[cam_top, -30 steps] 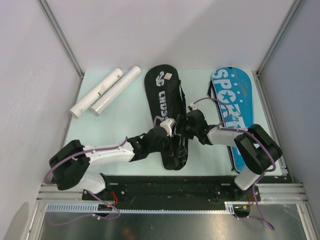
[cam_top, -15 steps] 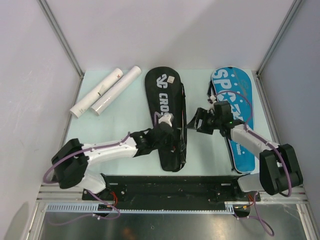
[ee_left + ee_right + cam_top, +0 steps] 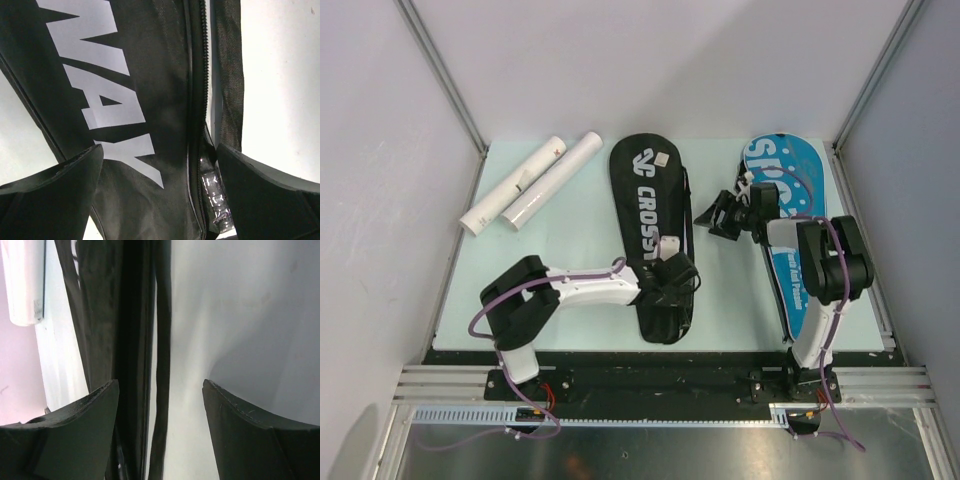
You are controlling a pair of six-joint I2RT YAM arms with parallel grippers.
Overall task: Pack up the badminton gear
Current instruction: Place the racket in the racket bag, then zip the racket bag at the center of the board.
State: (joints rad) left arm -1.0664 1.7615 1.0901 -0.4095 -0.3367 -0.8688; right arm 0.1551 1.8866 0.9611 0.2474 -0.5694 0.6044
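While the black bag (image 3: 650, 230) with white lettering lies lengthwise down the middle of the surface (image 3: 570, 230), wide end far and narrow end near, your left hand (image 3: 680, 283) hangs over its near part. From the left wrist you see that hand spread wide. One finger (image 3: 50, 200) is over the lettered face of the bag and the other is past its right edge. The zipper (image 3: 196, 125) and a dark strap (image 3: 227, 75) run between them. Nothing is pinched, and you cannot tell whether the fingertips touch the fabric.

To the right, along the right edge of the surface, lies the blue bag lettered SPORT (image 3: 800, 165), also lengthwise. Your right arm (image 3: 830, 265) rises across its middle and near part. Your right hand (image 3: 717, 218) sits between the two bags, just beside the blue one and pointing left toward the black one. Its fingers stand well apart and hold nothing. The right wrist shows only the black bag's edge and pale surface in the gap.

Two long white tubes (image 3: 555, 180) lie side by side at the far left of the surface, slanted, well apart from both hands. You catch the end of one at the upper left of the right wrist view.
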